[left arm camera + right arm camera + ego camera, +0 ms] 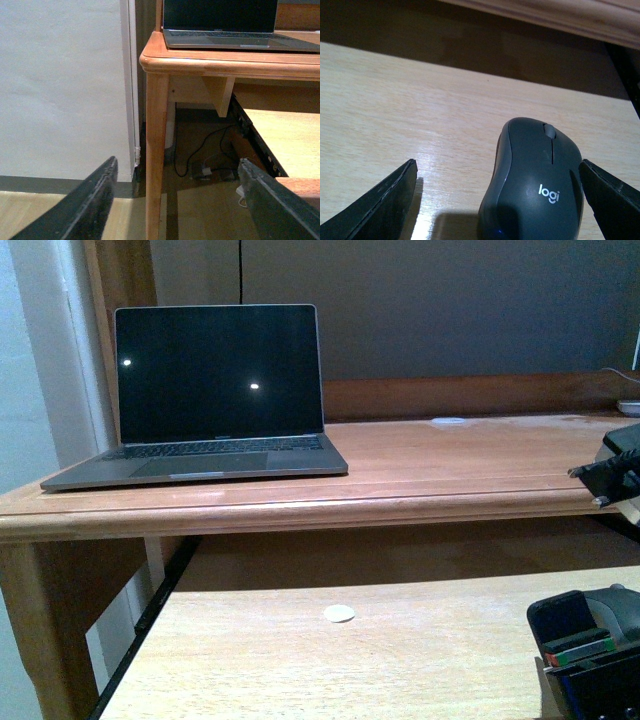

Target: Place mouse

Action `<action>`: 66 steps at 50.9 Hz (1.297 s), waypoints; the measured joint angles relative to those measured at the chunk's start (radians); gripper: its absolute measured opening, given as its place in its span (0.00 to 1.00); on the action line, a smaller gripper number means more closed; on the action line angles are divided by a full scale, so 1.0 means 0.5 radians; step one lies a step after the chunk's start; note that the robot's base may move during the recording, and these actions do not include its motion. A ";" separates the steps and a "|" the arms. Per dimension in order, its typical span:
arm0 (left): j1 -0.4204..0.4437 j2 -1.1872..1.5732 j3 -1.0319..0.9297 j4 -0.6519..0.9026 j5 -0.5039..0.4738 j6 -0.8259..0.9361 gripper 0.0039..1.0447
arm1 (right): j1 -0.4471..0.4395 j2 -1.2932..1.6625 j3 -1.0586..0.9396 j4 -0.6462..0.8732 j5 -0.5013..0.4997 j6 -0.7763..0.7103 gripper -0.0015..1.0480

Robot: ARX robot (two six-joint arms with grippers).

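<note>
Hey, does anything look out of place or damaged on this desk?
Nothing looks damaged or spilled. The mouse lies on the pull-out shelf, below the laptop on the desktop, inside the open right gripper but nearer one finger. A small white disc lies loose on that shelf.

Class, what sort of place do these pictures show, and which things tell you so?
Probably a home or office computer workstation: an open laptop on a wooden desk, a mouse on the pull-out shelf below.

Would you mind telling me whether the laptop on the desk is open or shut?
Open: the laptop has its lid raised, with the keyboard exposed and the dark screen facing the front camera.
</note>
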 joint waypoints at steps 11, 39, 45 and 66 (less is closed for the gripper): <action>0.000 0.000 0.000 0.000 0.000 0.003 0.93 | -0.103 0.210 0.179 -0.146 0.060 0.076 0.93; 0.000 0.000 0.000 0.000 -0.001 0.004 0.93 | -0.251 0.320 0.375 -0.446 -0.080 0.350 0.64; 0.000 0.000 0.000 0.000 0.000 0.003 0.93 | -0.256 0.190 0.349 -0.519 -0.082 0.356 0.55; 0.000 0.000 0.000 0.000 0.000 0.003 0.93 | -0.017 0.201 1.032 -0.646 0.029 0.357 0.55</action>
